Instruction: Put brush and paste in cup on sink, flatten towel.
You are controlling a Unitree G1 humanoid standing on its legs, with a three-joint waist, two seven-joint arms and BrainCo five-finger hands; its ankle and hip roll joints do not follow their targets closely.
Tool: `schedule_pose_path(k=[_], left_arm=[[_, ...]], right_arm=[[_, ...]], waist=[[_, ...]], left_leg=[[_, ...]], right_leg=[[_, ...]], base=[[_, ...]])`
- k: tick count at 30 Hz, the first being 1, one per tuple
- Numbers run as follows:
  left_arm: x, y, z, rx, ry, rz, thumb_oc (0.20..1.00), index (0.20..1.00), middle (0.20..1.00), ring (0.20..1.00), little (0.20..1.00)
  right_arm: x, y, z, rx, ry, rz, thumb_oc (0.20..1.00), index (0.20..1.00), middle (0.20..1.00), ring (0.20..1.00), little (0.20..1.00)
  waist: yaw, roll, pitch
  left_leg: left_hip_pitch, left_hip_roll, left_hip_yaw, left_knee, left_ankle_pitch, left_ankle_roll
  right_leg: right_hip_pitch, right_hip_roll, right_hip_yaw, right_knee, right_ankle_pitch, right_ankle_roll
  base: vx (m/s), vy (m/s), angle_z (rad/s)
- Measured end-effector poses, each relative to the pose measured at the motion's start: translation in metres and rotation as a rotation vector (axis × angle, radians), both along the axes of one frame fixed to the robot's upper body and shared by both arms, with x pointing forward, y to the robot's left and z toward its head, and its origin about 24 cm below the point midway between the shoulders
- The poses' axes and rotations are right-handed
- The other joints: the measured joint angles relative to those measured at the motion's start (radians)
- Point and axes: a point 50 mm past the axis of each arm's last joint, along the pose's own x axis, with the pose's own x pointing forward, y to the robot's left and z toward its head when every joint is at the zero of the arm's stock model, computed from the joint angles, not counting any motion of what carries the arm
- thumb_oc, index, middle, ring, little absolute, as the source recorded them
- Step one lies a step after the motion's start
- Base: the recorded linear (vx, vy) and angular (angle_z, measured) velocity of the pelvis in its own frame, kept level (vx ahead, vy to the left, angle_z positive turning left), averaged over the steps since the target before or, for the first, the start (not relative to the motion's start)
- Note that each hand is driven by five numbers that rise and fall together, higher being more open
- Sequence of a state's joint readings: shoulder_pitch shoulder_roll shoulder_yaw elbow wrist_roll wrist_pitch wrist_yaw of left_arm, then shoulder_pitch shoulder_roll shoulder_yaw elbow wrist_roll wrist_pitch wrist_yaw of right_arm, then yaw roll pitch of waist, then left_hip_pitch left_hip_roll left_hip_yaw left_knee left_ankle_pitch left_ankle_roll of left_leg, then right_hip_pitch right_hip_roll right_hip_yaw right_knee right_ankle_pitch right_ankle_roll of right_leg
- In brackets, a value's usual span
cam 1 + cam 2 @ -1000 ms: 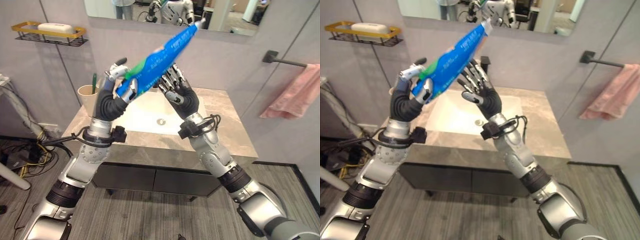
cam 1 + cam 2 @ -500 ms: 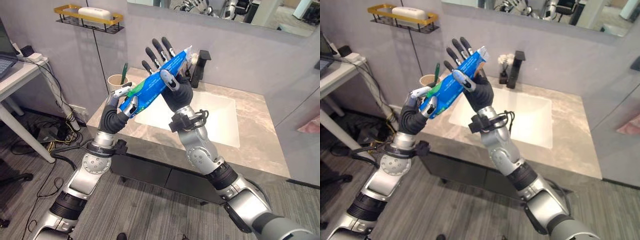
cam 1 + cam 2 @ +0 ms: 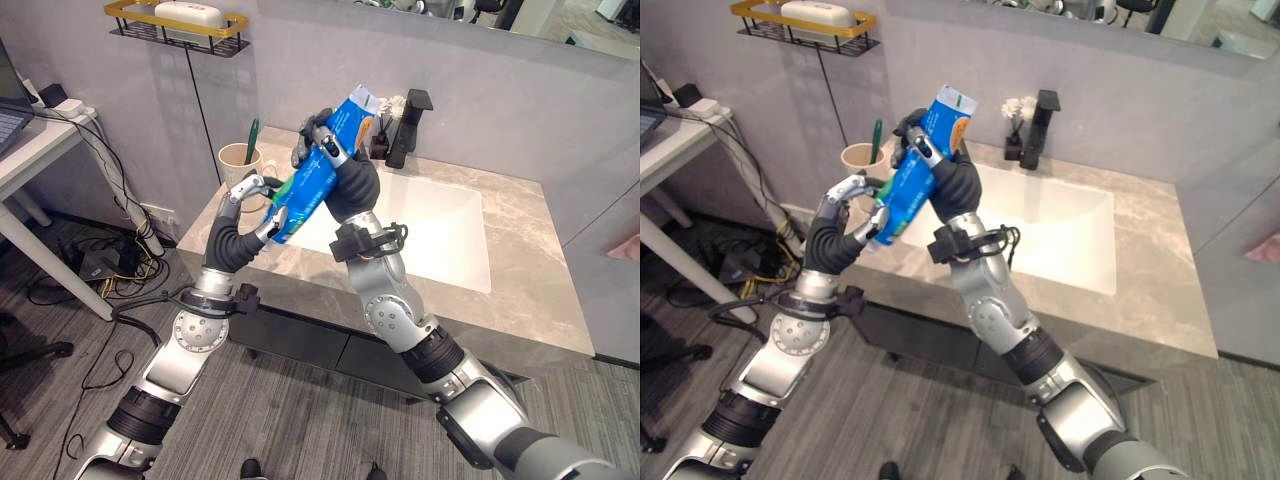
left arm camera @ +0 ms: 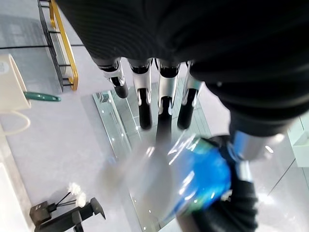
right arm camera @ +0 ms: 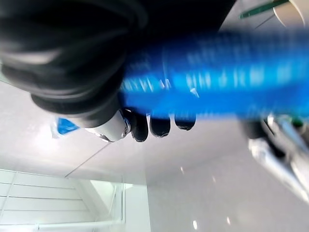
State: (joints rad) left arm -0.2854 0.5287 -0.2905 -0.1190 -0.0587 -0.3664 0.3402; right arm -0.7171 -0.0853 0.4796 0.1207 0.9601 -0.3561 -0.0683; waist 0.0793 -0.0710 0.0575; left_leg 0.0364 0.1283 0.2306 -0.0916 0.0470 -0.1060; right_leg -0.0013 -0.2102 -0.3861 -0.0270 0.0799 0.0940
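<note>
A glossy blue plastic paste tube (image 3: 318, 172) catches the light. The counter (image 3: 520, 290) is smooth, polished grey stone with pale veins, and the sink (image 3: 440, 235) set in it is smooth white with a soft sheen. At far left a matt cream cup (image 3: 240, 165) holds a green plastic brush (image 3: 250, 138). The tap (image 3: 409, 118) is matt black metal. A wall shelf (image 3: 176, 25) is gold-coloured metal wire. The floor (image 3: 300, 430) looks like grey wood-grain planks. The wall (image 3: 500, 110) is matt grey.
</note>
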Motion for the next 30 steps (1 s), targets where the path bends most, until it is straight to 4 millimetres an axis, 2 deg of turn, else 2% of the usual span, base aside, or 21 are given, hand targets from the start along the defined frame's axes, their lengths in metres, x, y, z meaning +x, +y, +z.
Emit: schedule_pose_path(k=[3, 5, 6, 9, 10, 11, 12, 13, 14, 16, 17, 18, 21, 22, 23, 24, 25, 27, 30], left_arm=[[-0.001, 0.002, -0.001, -0.006, 0.003, 0.013, 1.0, 1.0, 1.0, 1.0, 1.0], [-0.002, 0.004, -0.006, -0.006, 0.021, 0.021, 1.0, 1.0, 1.0, 1.0, 1.0], [-0.004, 0.007, -0.011, -0.007, 0.042, 0.032, 1.0, 1.0, 1.0, 1.0, 1.0], [-0.009, 0.017, -0.023, -0.003, 0.086, 0.072, 1.0, 1.0, 1.0, 1.0, 1.0], [-0.01, 0.024, -0.026, -0.006, 0.098, 0.097, 1.0, 1.0, 1.0, 1.0, 1.0], [-0.011, 0.032, -0.031, -0.005, 0.122, 0.131, 1.0, 1.0, 1.0, 1.0, 1.0], [-0.013, 0.04, -0.038, -0.004, 0.15, 0.161, 1.0, 1.0, 1.0, 1.0, 1.0], [-0.016, 0.052, -0.049, -0.003, 0.198, 0.207, 1.0, 1.0, 1.0, 1.0, 1.0], [-0.016, 0.059, -0.057, 0.003, 0.237, 0.236, 1.0, 1.0, 1.0, 1.0, 1.0], [-0.023, 0.073, -0.073, 0.014, 0.313, 0.288, 1.0, 1.0, 1.0, 1.0, 1.0], [-0.029, 0.079, -0.085, 0.02, 0.367, 0.306, 1.0, 1.0, 1.0, 1.0, 1.0], [-0.033, 0.082, -0.093, 0.014, 0.407, 0.31, 1.0, 1.0, 1.0, 1.0, 1.0], [-0.04, 0.091, -0.115, 0.023, 0.512, 0.339, 1.0, 1.0, 1.0, 1.0, 1.0], [-0.042, 0.094, -0.122, 0.027, 0.542, 0.347, 1.0, 1.0, 1.0, 1.0, 1.0], [-0.043, 0.097, -0.125, 0.035, 0.562, 0.352, 1.0, 1.0, 1.0, 1.0, 1.0], [-0.044, 0.098, -0.125, 0.045, 0.566, 0.352, 1.0, 1.0, 1.0, 1.0, 1.0], [-0.053, 0.094, -0.139, 0.016, 0.63, 0.337, 1.0, 1.0, 1.0, 1.0, 1.0], [-0.059, 0.09, -0.149, -0.01, 0.674, 0.319, 1.0, 1.0, 1.0, 1.0, 1.0], [-0.066, 0.085, -0.158, -0.03, 0.72, 0.31, 1.0, 1.0, 1.0, 1.0, 1.0]], right_arm=[[0.005, -0.012, 0.001, 0.016, 0.012, -0.061, 0.2, 0.2, 0.2, 0.2, 0.2], [0.008, -0.021, 0.003, 0.014, -0.001, -0.115, 0.2, 0.2, 0.2, 0.2, 0.2], [0.009, -0.027, 0.004, 0.01, -0.003, -0.152, 0.2, 0.2, 0.2, 0.2, 0.2], [0.014, -0.046, 0.007, 0.019, -0.009, -0.239, 0.2, 0.2, 0.2, 0.2, 0.2], [0.015, -0.051, 0.01, 0.017, -0.017, -0.27, 0.2, 0.2, 0.2, 0.2, 0.2], [0.015, -0.055, 0.011, 0.026, -0.021, -0.299, 0.2, 0.2, 0.2, 0.2, 0.2], [0.016, -0.059, 0.013, 0.022, -0.024, -0.319, 0.2, 0.2, 0.2, 0.2, 0.2], [0.018, -0.068, 0.015, 0.01, -0.031, -0.361, 0.2, 0.2, 0.2, 0.2, 0.2], [0.019, -0.076, 0.017, -0.001, -0.042, -0.392, 0.2, 0.2, 0.2, 0.2, 0.2], [0.022, -0.088, 0.023, -0.009, -0.055, -0.447, 0.2, 0.2, 0.2, 0.2, 0.2], [0.023, -0.096, 0.026, -0.005, -0.066, -0.486, 0.2, 0.2, 0.2, 0.2, 0.2], [0.023, -0.102, 0.028, -0.017, -0.076, -0.519, 0.2, 0.2, 0.2, 0.2, 0.2], [0.025, -0.115, 0.033, -0.069, -0.106, -0.599, 0.2, 0.2, 0.2, 0.2, 0.2], [0.027, -0.118, 0.035, -0.086, -0.111, -0.624, 0.2, 0.2, 0.2, 0.2, 0.2], [0.029, -0.12, 0.036, -0.098, -0.111, -0.645, 0.2, 0.2, 0.2, 0.2, 0.2], [0.029, -0.122, 0.036, -0.102, -0.109, -0.657, 0.2, 0.2, 0.2, 0.2, 0.2], [0.031, -0.13, 0.035, -0.128, -0.104, -0.692, 0.2, 0.2, 0.2, 0.2, 0.2], [0.031, -0.14, 0.038, -0.126, -0.109, -0.727, 0.2, 0.2, 0.2, 0.2, 0.2], [0.029, -0.159, 0.048, -0.141, -0.136, -0.802, 0.2, 0.2, 0.2, 0.2, 0.2]], waist=[[0.0, 0.001, 0.021], [-0.004, 0.013, 0.04], [-0.001, 0.024, 0.051], [0.004, 0.03, 0.054], [0.023, 0.027, 0.061], [0.022, 0.034, 0.066], [0.022, 0.042, 0.071], [0.031, 0.057, 0.08], [0.038, 0.057, 0.081], [0.069, 0.052, 0.081], [0.078, 0.053, 0.082], [0.078, 0.06, 0.086], [0.076, 0.055, 0.087], [0.073, 0.047, 0.086], [0.075, 0.021, 0.086], [0.072, 0.002, 0.087], [0.092, 0.021, 0.088], [0.089, 0.042, 0.085], [0.084, 0.041, 0.087]], left_leg=[[0.014, -0.024, -0.008, 0.001, -0.009, 0.017], [0.012, -0.031, -0.029, 0.023, -0.023, 0.035], [0.013, -0.034, -0.046, 0.041, -0.036, 0.049], [0.008, -0.049, -0.087, 0.069, -0.052, 0.068], [0.0, -0.063, -0.092, 0.087, -0.061, 0.08], [-0.002, -0.065, -0.118, 0.107, -0.069, 0.081], [-0.003, -0.067, -0.137, 0.115, -0.073, 0.088], [0.001, -0.066, -0.165, 0.112, -0.08, 0.106], [-0.002, -0.064, -0.178, 0.112, -0.08, 0.108], [-0.003, -0.071, -0.191, 0.11, -0.08, 0.11], [-0.004, -0.07, -0.205, 0.111, -0.08, 0.109], [-0.005, -0.069, -0.234, 0.107, -0.085, 0.118], [-0.005, -0.072, -0.283, 0.101, -0.081, 0.096], [-0.004, -0.079, -0.303, 0.1, -0.086, 0.083], [-0.004, -0.096, -0.322, 0.099, -0.092, 0.066], [-0.005, -0.107, -0.334, 0.101, -0.096, 0.052], [-0.004, -0.074, -0.352, 0.11, -0.111, 0.024], [-0.022, -0.035, -0.367, 0.105, -0.112, 0.021], [-0.043, -0.008, -0.395, 0.105, -0.112, -0.006]], right_leg=[[-0.011, -0.035, 0.0, 0.068, -0.016, 0.017], [-0.022, -0.058, -0.001, 0.137, -0.016, 0.018], [-0.039, -0.076, 0.012, 0.212, -0.018, 0.02], [-0.074, -0.121, 0.034, 0.347, -0.009, 0.027], [-0.089, -0.14, 0.043, 0.399, 0.003, 0.027], [-0.105, -0.151, 0.058, 0.449, 0.021, 0.027], [-0.112, -0.154, 0.078, 0.478, 0.047, 0.038], [-0.137, -0.153, 0.112, 0.535, 0.036, 0.06], [-0.144, -0.147, 0.129, 0.547, -0.006, 0.082], [-0.154, -0.143, 0.106, 0.496, -0.023, 0.097], [-0.145, -0.142, 0.066, 0.407, -0.019, 0.099], [-0.138, -0.138, 0.068, 0.331, -0.015, 0.105], [-0.137, -0.129, 0.116, 0.148, 0.038, 0.124], [-0.134, -0.118, 0.145, 0.097, 0.058, 0.119], [-0.129, -0.114, 0.172, 0.066, 0.067, 0.122], [-0.123, -0.111, 0.193, 0.061, 0.078, 0.108], [-0.095, -0.067, 0.17, 0.036, 0.035, 0.036], [-0.072, -0.028, 0.127, 0.001, 0.034, 0.031], [-0.071, -0.002, 0.089, -0.014, 0.041, 0.018]], base=[[0.04, 0.17, 0.1], [0.06, 0.227, 0.3], [0.06, 0.198, 0.45], [0.04, 0.177, 0.45], [0.03, 0.14, 0.41], [0.05, 0.089, 0.48], [0.13, 0.093, 0.61], [0.11, 0.065, 0.58], [0.13, 0.012, 0.5], [0.1, -0.126, 0.35], [0.08, -0.134, 0.43], [0.09, -0.108, 0.54], [0.05, -0.055, 0.59], [0.06, -0.059, 0.61], [0.07, -0.089, 0.58], [0.1, -0.16, 0.5], [0.08, -0.133, 0.34], [0.09, -0.169, 0.37], [0.06, -0.146, 0.29]])
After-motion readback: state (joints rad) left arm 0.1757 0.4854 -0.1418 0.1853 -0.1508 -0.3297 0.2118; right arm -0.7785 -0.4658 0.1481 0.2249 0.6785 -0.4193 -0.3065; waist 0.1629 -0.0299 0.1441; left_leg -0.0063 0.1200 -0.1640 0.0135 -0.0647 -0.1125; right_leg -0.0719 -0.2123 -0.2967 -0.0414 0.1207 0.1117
